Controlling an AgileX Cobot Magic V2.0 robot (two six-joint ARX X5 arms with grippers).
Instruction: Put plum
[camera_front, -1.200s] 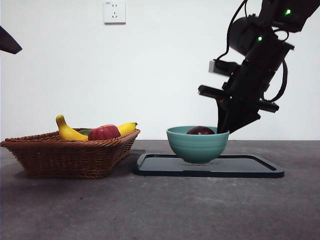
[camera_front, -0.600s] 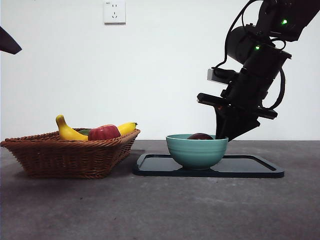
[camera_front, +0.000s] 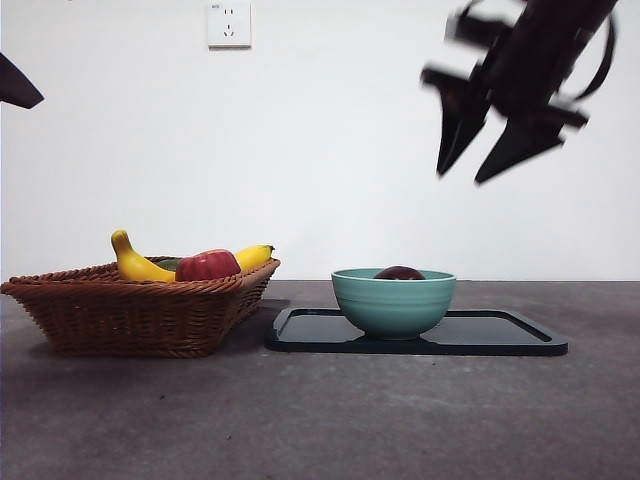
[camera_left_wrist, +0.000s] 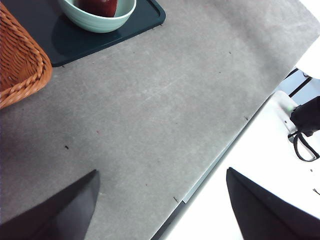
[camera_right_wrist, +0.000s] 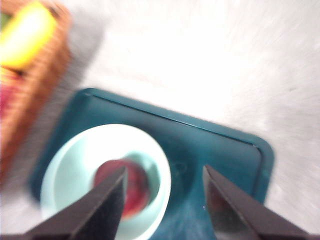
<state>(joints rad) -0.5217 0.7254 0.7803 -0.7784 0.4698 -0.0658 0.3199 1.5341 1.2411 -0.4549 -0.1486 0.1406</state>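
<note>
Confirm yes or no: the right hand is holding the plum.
No, the plum lies in the bowl, with the right hand open high above.

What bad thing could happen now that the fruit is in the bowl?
Probably not much. The plum lies low inside the green bowl, and the right gripper, open and empty, is high above it. The bowl sits toward one end of the black tray, close to the basket, so a later reach for the basket could nudge it. The left gripper is open above the table edge, away from everything.
</note>
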